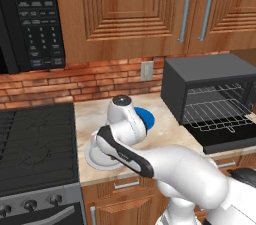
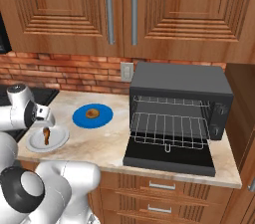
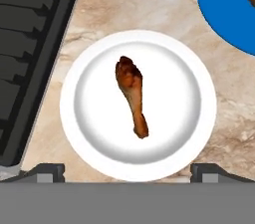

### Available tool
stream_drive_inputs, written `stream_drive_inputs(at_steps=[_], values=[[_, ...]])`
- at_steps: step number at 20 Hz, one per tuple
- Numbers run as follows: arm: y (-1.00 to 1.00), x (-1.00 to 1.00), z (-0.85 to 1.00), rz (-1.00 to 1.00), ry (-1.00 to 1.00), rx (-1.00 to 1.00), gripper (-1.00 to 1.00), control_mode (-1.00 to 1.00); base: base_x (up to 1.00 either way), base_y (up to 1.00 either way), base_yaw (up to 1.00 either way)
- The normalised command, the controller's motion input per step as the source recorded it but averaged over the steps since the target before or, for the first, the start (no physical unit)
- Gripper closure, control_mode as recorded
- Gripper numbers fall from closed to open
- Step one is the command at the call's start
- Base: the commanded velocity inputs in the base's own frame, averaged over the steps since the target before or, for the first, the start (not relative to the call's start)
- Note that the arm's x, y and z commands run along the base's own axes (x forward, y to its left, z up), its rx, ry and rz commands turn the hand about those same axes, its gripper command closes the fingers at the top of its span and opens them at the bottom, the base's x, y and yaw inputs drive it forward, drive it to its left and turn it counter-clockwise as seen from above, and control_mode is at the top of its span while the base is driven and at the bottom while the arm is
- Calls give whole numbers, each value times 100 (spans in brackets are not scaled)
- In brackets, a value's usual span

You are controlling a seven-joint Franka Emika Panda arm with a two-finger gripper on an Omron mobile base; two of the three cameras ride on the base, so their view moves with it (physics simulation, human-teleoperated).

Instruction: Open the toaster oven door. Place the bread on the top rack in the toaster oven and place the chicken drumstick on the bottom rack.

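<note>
Chicken drumstick (image 3: pixel 132 95): reddish-brown, plump end plus thin bone, lying mid white plate (image 3: pixel 94 153) on marble desk (image 3: pixel 149 9) beside stove (image 3: pixel 30 44). Claw (image 3: pixel 127 170) spread wide above it, holding nothing.

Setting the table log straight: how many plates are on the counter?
2. A white plate holding the chicken drumstick sits beside the stove; a blue plate holding the bread sits nearer the toaster oven.

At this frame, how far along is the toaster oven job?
Done: the dark grey toaster oven door lies folded down. In hand: the open gripper hovers over the reddish-brown chicken drumstick on its white plate. Left: the round golden bread sits on the blue plate; both racks empty.
</note>
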Motion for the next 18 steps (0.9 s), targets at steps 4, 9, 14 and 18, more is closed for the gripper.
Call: stream_drive_inputs(at_steps=[4, 9, 14, 18], values=[[5, 5, -5, 0, -12, -7, -100, -100, 0, 0, 0], [0, 0, -6, 0, -3, -4, -100, -100, 0, 0, 0], [2, 11, -22, 0, 0, 0, -100, -100, 0, 0, 0], [2, 28, -26, 0, 0, 0, -100, -100, 0, 0, 0]])
